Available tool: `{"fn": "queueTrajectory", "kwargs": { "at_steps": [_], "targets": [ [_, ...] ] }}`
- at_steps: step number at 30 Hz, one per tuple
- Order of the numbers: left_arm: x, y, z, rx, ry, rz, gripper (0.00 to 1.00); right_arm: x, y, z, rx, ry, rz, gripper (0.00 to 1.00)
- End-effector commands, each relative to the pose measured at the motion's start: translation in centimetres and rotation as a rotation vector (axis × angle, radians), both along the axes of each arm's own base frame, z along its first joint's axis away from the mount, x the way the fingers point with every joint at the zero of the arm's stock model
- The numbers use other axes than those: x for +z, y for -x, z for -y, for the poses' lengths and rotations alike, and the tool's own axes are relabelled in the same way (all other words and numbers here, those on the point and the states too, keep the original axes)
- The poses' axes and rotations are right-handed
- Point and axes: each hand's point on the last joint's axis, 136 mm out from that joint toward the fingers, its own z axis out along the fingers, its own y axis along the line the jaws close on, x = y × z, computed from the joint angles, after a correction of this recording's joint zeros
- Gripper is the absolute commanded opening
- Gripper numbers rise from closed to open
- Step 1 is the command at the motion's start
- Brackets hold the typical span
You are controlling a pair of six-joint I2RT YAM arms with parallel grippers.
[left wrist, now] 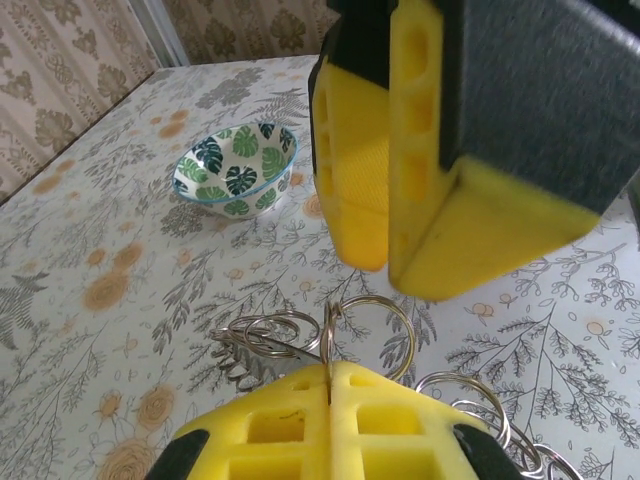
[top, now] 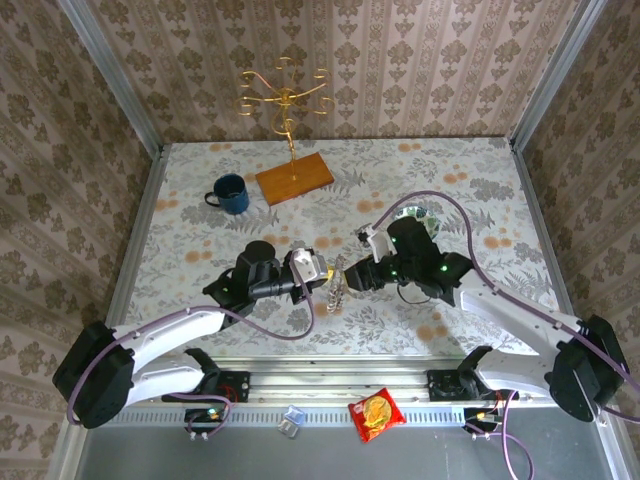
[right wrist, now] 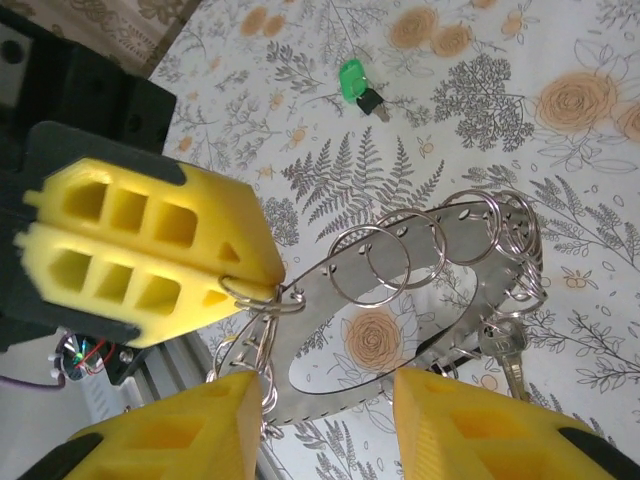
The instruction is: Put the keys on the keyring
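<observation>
Right gripper (right wrist: 325, 392), right wrist view: bottom edge, yellow fingers apart with nothing clamped. They straddle the near rim of the flat ring, probably lining up to steady it.
Flat ring (right wrist: 315, 310): centre of frame, a grey plate hung with spare rings; a silver key (right wrist: 510, 365) dangles at its right.
Left gripper (right wrist: 262, 285): left of frame, fingers pressed together on the keyring (right wrist: 250, 295), a thin wire loop at their tips that touches the flat ring's end. My guess is it anchors the whole bunch so the loop stays put.
Keys: green key (right wrist: 351, 80) and dark key (right wrist: 373, 101) lie touching, top centre on the table, well apart from the keyring and not yet on it.

Left wrist view, left gripper: bottom centre, closed, with the keyring standing upright out of the tips, presented for threading by the look of it.
Right gripper: looms from the top right, just above the loop, crowding the way in.
Bowl (left wrist: 237, 168): upper left, well clear.
Spare rings: lower right, beside the loop, likely to tangle.

Top view, grippers: nose to nose at the centre of the table (top: 470, 170), with the metal bunch between them.
Mug (top: 230, 193), board (top: 293, 178): upper left of centre, out of the way.
Packet (top: 375, 413): bottom, on the rail, no hindrance.
</observation>
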Motion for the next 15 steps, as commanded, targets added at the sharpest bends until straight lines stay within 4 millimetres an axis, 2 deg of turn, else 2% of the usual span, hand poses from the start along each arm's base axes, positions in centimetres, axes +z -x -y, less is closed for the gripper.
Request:
{"fn": "queueTrajectory", "kwargs": {
  "at_steps": [1,8,12,15],
  "targets": [
    [0.55,-0.43,0.18,0.036,0.029,-0.004,0.00,0.92,0.02,-1.12,-0.004,-0.046,-0.078,0.38],
    [0.25,-0.37,0.26,0.038,0.017,-0.010,0.00,0.92,-0.08,-1.62,0.008,-0.069,-0.077,0.36],
    [0.16,-0.47,0.21,0.046,0.010,-0.008,0.00,1.26,-0.01,-1.48,0.001,-0.084,-0.062,0.39],
    [0.11,-0.49,0.27,0.047,0.011,-0.009,0.00,1.30,-0.09,-1.48,-0.007,-0.090,-0.051,0.37]
  ]
}}
